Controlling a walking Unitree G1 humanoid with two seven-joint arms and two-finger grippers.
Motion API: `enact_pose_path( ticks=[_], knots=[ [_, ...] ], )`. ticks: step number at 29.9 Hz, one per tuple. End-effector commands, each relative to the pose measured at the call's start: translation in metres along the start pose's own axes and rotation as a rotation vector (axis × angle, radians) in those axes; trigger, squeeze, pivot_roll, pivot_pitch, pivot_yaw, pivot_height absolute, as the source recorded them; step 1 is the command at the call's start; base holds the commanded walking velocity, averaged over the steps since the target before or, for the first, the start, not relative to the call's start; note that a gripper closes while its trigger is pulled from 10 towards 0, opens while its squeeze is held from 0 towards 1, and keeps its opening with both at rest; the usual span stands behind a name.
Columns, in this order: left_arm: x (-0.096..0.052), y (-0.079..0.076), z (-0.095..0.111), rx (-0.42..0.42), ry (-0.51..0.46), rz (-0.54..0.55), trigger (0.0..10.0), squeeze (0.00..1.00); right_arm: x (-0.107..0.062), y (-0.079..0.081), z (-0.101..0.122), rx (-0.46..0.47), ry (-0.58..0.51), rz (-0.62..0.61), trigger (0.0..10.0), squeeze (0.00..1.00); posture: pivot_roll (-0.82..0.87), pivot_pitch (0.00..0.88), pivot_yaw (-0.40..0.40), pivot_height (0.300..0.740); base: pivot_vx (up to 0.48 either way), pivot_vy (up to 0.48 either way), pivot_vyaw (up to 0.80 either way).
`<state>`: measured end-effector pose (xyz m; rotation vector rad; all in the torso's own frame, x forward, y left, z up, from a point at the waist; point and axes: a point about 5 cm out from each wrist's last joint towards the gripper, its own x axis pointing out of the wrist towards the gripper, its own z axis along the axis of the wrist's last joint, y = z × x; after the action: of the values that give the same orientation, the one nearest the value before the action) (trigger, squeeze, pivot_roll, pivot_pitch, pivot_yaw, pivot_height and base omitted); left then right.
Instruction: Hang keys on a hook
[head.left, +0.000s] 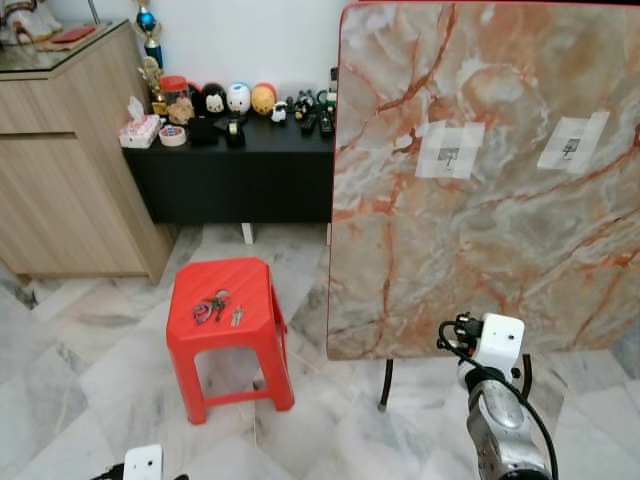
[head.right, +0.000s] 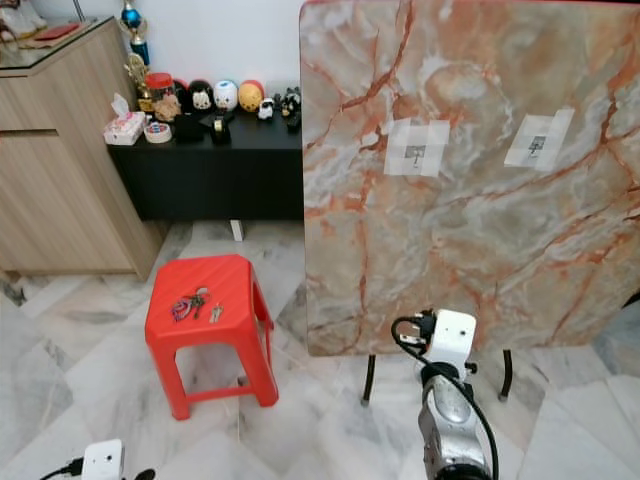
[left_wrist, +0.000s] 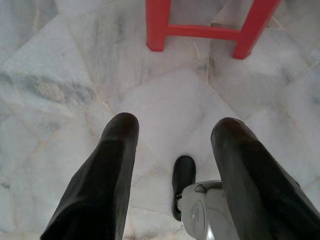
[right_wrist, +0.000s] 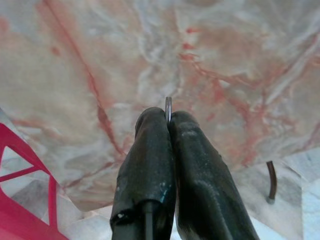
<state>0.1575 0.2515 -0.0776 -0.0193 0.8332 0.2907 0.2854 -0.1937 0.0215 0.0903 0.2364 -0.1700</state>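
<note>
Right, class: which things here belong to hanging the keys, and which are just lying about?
Job: bunch of keys on red plastic stool; two taped hooks on upright marble-patterned board; right hand, shut on thin grey metal piece.
Lying about: round toy figurines on black sideboard; wooden cabinet.

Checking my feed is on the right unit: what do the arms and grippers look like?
The right arm is a silver metal forearm ending in a white boxy wrist housing, with black cables looping at its side. The left arm's white wrist housing matches it. Each gripper has two long, rounded black fingers: the left gripper's look smooth and matte, the right gripper's are slightly scuffed.
</note>
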Motion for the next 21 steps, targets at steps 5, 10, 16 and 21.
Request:
enact_pose_path(
  ticks=[5,10,16,21],
  knots=[
    [-0.0001,0.0003,-0.0017,-0.005,0.015,0.005,10.0,0.00,0.0051,0.0055,0.0132,0.003,-0.050,0.022,10.0,0.00,0.01,0.000,-0.047,0.740,0.334,0.000,0.00],
    [0.0001,-0.0003,-0.0014,-0.004,0.016,0.002,10.0,0.00,0.0045,0.0073,0.0121,0.005,-0.049,0.024,10.0,0.00,0.01,0.000,-0.045,0.740,0.338,0.000,0.00],
    [0.0002,-0.0004,-0.0015,0.000,0.018,-0.001,10.0,0.00,0.0053,0.0056,0.0136,0.017,-0.054,0.008,10.0,0.00,0.01,0.000,-0.043,0.740,0.329,0.000,0.00],
    [-0.0001,-0.0003,-0.0031,0.012,0.032,-0.006,10.0,0.00,0.0054,0.0018,0.0132,0.028,-0.052,-0.034,10.0,0.00,0.01,0.000,-0.044,0.740,0.110,0.000,0.00]
  ],
)
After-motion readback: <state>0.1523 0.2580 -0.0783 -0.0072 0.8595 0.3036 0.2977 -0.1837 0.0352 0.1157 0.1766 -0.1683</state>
